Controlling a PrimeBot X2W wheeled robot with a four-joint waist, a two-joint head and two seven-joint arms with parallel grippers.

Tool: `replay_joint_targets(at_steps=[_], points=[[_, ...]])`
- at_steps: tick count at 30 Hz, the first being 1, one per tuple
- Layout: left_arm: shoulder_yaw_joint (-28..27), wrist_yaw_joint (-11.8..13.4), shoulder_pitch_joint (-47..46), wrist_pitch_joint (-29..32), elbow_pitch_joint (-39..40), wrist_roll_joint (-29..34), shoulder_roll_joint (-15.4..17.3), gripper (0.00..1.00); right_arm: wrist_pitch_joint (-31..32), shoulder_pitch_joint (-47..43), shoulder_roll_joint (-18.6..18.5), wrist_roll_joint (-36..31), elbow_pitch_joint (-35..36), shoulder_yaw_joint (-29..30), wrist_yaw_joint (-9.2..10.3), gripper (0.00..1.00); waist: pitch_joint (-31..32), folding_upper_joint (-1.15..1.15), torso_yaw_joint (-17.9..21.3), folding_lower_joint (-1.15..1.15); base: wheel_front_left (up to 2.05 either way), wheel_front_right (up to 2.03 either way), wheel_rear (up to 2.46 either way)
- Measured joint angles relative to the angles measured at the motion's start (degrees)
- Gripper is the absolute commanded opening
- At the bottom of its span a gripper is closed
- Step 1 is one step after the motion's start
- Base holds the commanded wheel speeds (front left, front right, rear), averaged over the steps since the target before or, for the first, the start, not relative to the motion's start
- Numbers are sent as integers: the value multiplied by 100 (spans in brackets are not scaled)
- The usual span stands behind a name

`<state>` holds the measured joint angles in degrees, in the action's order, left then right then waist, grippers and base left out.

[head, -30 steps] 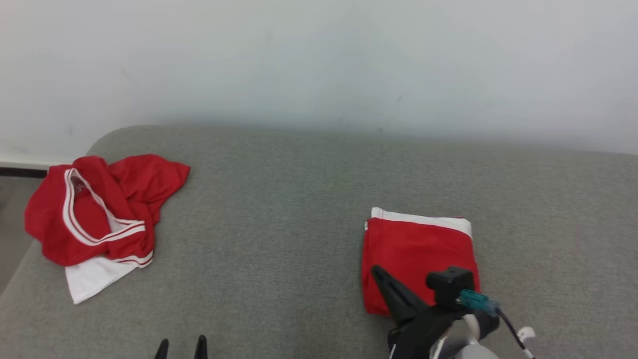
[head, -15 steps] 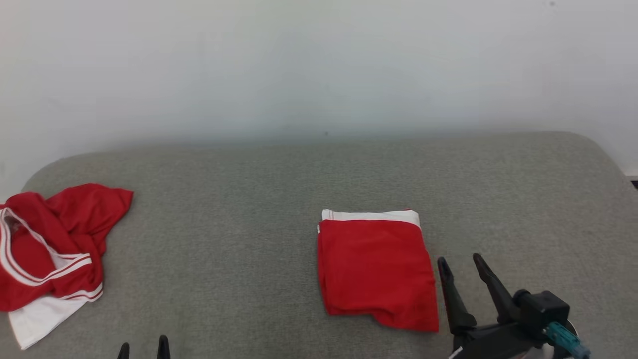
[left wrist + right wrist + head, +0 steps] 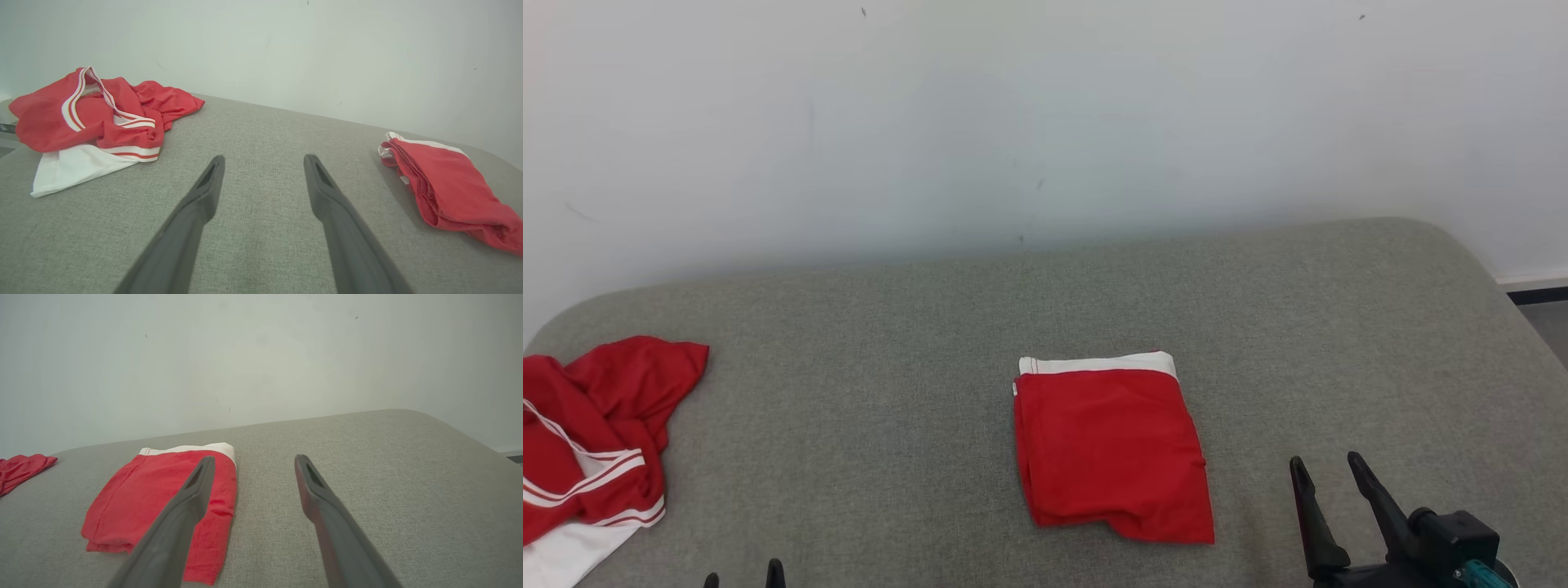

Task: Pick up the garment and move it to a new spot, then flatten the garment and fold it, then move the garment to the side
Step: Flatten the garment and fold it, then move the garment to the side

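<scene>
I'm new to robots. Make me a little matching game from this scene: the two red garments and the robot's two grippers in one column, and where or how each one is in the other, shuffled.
Things:
1. folded garment
2. crumpled garment
3. left gripper
4. right gripper

Places and states:
A. open, at the head view's lower right, holding nothing
B. heaped at the left end of the cushion, white stripes showing
C. open, fingertips just peeping up at the head view's lower left
D. lying flat near the cushion's middle, white band along its far edge

Pairs: 1-D, 2-B, 3-C, 4-A
</scene>
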<state>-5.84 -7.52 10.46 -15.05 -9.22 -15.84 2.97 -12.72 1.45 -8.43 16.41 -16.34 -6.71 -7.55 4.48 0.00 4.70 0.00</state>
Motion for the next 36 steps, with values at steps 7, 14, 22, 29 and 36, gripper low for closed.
replay_joint_targets(at_steps=[7, 14, 22, 29, 36], points=[[-62, 0, -170, 0, -111, 56, 23, 100, -118, 7, -152, 135, -341, -89, 0, 100, 98, 0, -12, 0, 0, 0, 0], [-56, 0, -230, 0, -270, 112, 75, 100, -193, 35, -167, 252, -602, -189, 0, 100, 152, 0, 9, 0, 0, 0, 0], [18, -1, -247, 0, -405, 116, 93, 100, -220, 60, -130, 316, -743, -283, -1, 100, 104, 0, 24, 0, 0, 0, 0], [18, -1, -245, 0, -412, 118, 87, 100, -226, 92, -137, 369, -733, -328, 0, 100, 64, 0, 28, 0, 0, 0, 0], [57, -1, -247, 0, -425, 116, 82, 100, -227, 97, -122, 363, -709, -318, 0, 100, 39, 0, 28, 0, 0, 0, 0]])
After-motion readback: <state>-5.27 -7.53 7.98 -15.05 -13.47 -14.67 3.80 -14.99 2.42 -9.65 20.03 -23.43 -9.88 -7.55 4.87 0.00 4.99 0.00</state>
